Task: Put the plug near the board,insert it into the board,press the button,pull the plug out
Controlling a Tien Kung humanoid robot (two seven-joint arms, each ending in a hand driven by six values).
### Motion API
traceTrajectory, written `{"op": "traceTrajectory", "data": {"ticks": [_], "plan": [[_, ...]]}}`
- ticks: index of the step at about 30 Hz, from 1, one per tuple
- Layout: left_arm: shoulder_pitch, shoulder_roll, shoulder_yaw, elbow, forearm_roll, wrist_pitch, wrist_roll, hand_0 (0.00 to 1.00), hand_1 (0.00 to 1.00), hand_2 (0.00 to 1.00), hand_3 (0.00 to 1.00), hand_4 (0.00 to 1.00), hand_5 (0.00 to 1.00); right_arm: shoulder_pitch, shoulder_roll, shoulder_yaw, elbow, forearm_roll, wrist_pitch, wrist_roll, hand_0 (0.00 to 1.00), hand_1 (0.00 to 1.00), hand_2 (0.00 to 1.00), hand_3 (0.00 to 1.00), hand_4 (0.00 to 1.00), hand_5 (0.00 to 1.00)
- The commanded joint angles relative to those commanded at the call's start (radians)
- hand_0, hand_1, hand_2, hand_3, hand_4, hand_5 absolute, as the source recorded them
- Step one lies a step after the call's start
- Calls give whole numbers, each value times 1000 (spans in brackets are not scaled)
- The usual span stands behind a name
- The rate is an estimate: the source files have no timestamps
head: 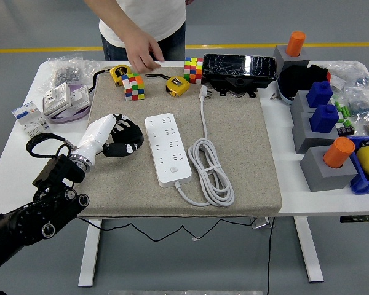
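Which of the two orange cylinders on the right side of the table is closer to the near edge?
The orange cylinder standing in the grey block beside the blue bin. The other orange cylinder stands at the table's far edge, behind the blue blocks.
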Motion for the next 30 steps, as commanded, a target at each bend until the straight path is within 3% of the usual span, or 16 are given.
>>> {"op": "traceTrajectory", "data": {"ticks": [4,5,18,22,23,28,29,30], "plan": [[5,2,-6,-6,10,-12,6,592,641,530,569,775,85,0,-1,0,1,-1,0,0,548,651,669,572,916,429],[6,3,-9,-8,12,-19,10,656,746,713,772,945,168,0,-1,-1,1,-1,0,0,548,651,669,571,916,429],[23,14,-63,-44,48,-57,56,656,748,737,796,998,232,0,-1,2,0,-2,0,0,548,651,669,572,917,428],[42,19,-101,-88,-1,-25,13,656,748,737,796,998,232,0,-1,2,1,-3,0,0,548,651,669,572,917,428],[50,21,-117,-109,-40,-8,-15,617,696,695,771,998,273,0,0,2,1,-3,0,0,548,651,669,571,916,428],[87,20,-183,-181,-207,44,-119,617,696,695,771,998,273,0,1,0,0,-4,1,-1,548,651,669,571,916,428],[93,19,-196,-189,-234,53,-135,585,673,619,726,933,260,0,1,0,-1,-4,1,-1,548,651,669,571,916,428],[97,18,-207,-195,-257,60,-149,585,673,619,726,933,260,1,1,0,-1,-5,1,-1,548,651,669,571,916,428]]}}
